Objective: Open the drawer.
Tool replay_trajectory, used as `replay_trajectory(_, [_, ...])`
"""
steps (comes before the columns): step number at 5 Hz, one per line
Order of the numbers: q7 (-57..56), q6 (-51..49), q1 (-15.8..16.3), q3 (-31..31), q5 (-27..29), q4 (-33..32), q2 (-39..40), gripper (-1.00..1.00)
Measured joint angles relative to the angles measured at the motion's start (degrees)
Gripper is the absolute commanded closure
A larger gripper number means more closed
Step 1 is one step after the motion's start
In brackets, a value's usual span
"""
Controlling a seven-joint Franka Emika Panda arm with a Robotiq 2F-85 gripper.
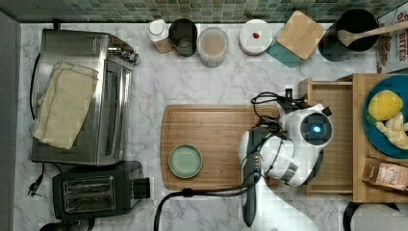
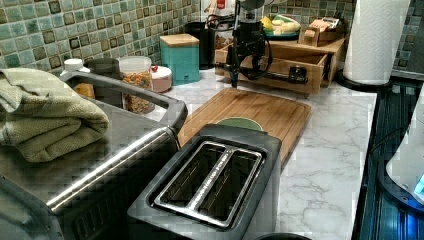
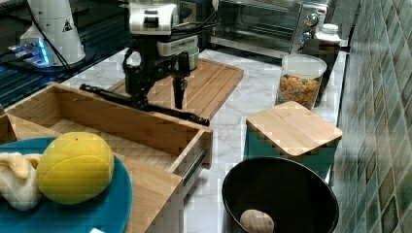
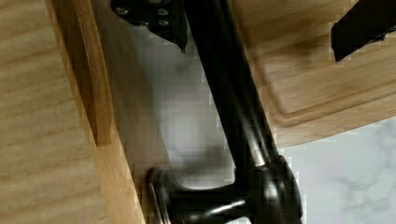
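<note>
The light wooden drawer stands pulled out from its low wooden cabinet, at the top view's right; its inside looks empty. A long black bar handle runs along its front. My gripper hangs over the handle, open, with one finger on the drawer side of the bar and the other on the cutting-board side. In the wrist view the handle passes between the two fingertips, beside the drawer front.
The brown cutting board with a green plate lies right beside the drawer front. On the cabinet top sits a teal plate with a lemon. Jars, a teal box and a black pot line the back wall. Toaster oven and toaster stand at the top view's left.
</note>
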Motion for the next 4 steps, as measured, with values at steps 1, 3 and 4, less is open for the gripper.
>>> replay_trajectory(1, [0.7, -3.7, 2.1, 2.7, 0.0, -0.2, -0.8, -1.0])
replay_trajectory(3, [-3.2, -2.9, 1.4, 5.0, 4.6, -3.0, -3.7, -1.0])
replay_trajectory(4, [-5.7, -3.0, 1.2, 5.0, 5.1, -3.1, -3.8, -1.0])
